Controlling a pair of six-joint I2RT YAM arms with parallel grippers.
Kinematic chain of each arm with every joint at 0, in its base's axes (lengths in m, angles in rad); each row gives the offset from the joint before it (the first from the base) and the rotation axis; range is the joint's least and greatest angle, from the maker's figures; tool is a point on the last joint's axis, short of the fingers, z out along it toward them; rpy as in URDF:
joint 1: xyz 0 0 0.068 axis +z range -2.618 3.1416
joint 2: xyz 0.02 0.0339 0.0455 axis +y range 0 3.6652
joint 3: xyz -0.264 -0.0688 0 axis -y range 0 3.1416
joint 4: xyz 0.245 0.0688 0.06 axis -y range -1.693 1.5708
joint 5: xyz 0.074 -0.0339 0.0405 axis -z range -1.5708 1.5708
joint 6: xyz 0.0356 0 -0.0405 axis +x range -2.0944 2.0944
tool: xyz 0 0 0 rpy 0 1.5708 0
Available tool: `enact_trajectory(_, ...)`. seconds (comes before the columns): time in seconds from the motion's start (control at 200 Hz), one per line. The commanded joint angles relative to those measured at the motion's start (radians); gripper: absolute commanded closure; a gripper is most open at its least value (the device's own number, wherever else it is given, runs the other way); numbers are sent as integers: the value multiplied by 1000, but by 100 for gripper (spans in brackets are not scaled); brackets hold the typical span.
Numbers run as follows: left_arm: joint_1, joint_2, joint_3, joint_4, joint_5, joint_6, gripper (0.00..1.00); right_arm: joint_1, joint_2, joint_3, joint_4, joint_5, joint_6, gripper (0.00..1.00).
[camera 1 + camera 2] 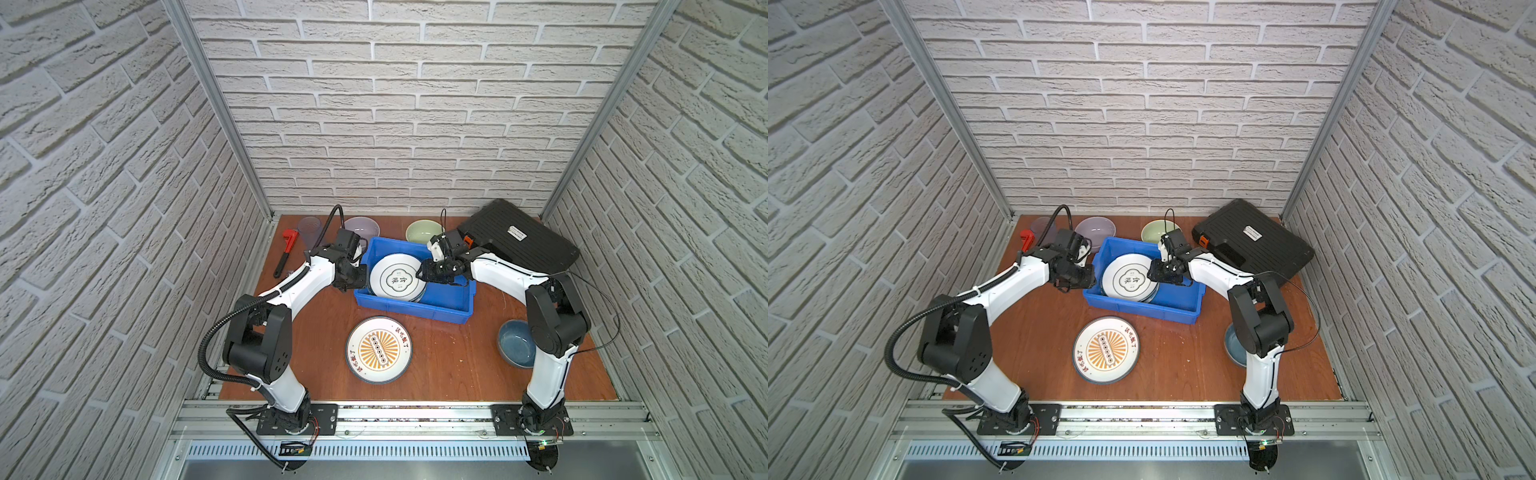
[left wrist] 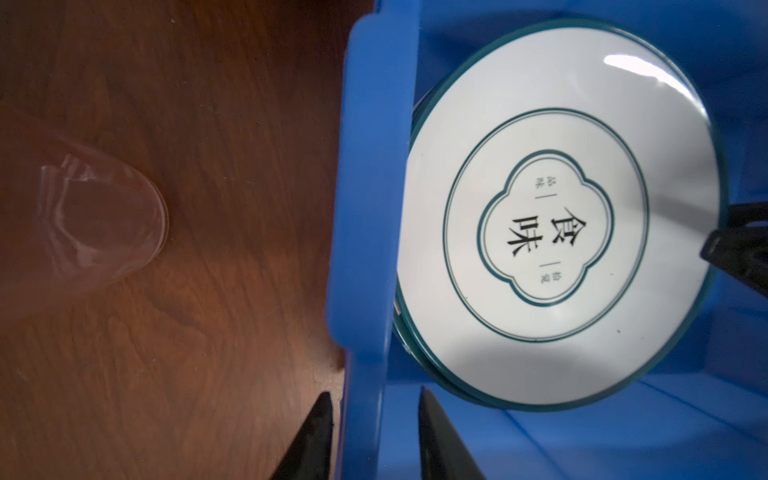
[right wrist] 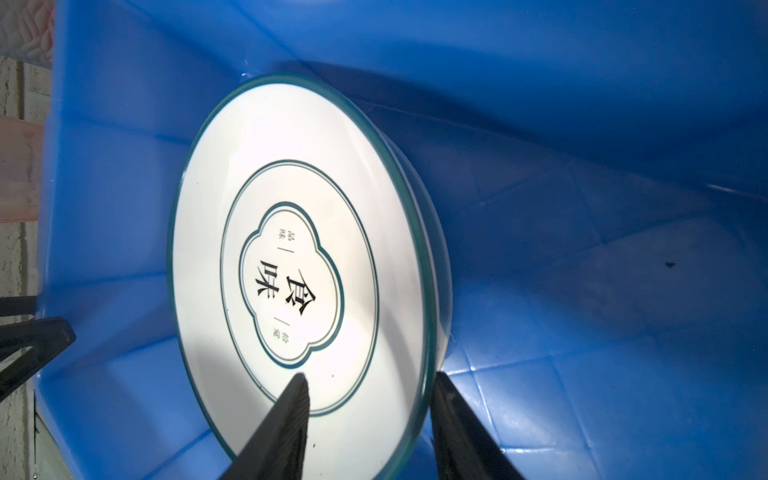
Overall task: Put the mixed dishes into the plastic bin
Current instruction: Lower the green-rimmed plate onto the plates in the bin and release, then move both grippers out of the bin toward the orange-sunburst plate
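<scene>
**Teal-rimmed plate** (image 1: pixel 397 276): lies flat in the blue plastic bin (image 1: pixel 415 309), on top of a second plate (image 2: pixel 401 324).

**Right gripper** (image 3: pixel 370 378): jaws parted astride the plate's rim on that arm's side, not pinching. The clear way out runs back towards the right arm.

**Left gripper** (image 2: pixel 374 392): jaws narrow, astride the bin's left wall. Whether they pinch it cannot be told.

**Outside the bin:**
- One orange sunburst plate (image 1: pixel 379 349), in front, between the arms.
- Three bowls: lilac bowl (image 1: pixel 361 230), pale green bowl (image 1: pixel 422 232) and blue-grey bowl (image 1: pixel 513 343), the last nearest the right arm.
- One clear tumbler (image 1: pixel 309 230) counted.
</scene>
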Motion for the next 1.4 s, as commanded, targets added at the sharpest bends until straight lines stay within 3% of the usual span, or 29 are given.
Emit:
enact_trajectory(0.0, 7, -30, -3, 5, -3, 6, 64, 14, 3, 30, 11, -5, -11, 51)
enact_trajectory(0.45, 6, -95, 13, -23, -24, 3, 59, 19, -68, 32, -21, 8, -35, 50)
enact_trajectory(0.705, 5, -206, 5, -105, -31, 7, 44, 23, -249, -22, -71, -13, -94, 46)
enact_trajectory(0.95, 5, -392, -171, -144, -36, -52, 33, 54, -502, -250, 6, -69, -46, 36)
enact_trajectory(1.22, 0, -579, -340, -210, -31, -135, 33, 202, -694, -466, 30, -72, -19, 36)
enact_trajectory(1.395, -28, -653, -433, -207, -12, -227, 44, 331, -726, -558, 48, 26, 37, 39)
